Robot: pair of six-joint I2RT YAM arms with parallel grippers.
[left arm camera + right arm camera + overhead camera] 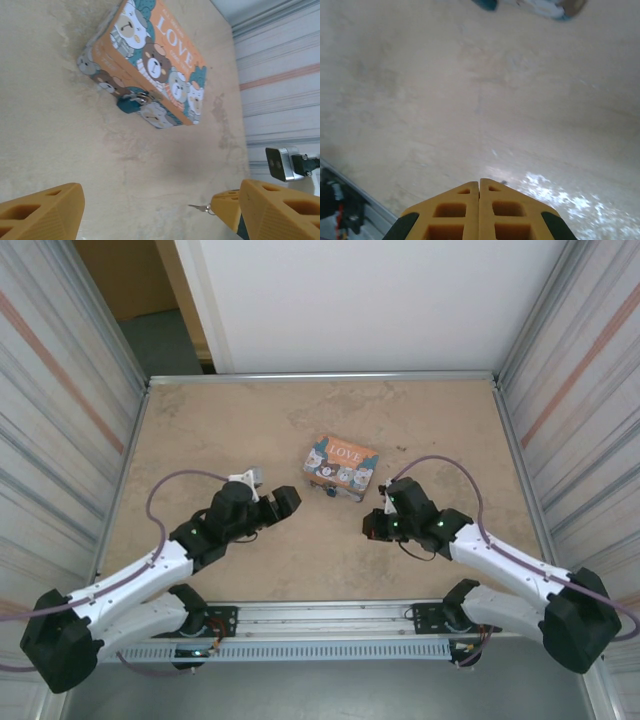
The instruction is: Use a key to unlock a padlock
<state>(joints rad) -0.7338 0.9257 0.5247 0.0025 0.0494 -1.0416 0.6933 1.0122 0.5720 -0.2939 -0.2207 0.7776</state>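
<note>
A mottled beige desk [220, 430] sits between ribbed grey side walls [50, 370], a white panel [380, 300] behind it, and possibly a brown door [120, 275] beyond its far-left corner.

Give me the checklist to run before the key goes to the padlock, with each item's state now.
1. key gripped by the right gripper: ok, fingers shut, key tip sticking out.
2. padlock located: ok, it hangs at the front of the tin.
3. padlock steadied by the left gripper: not ok, it is open and away from the lock.
4. keyhole facing the key: cannot tell, too small to see.
5. Path from key to padlock: ok, bare table lies between them.
</note>
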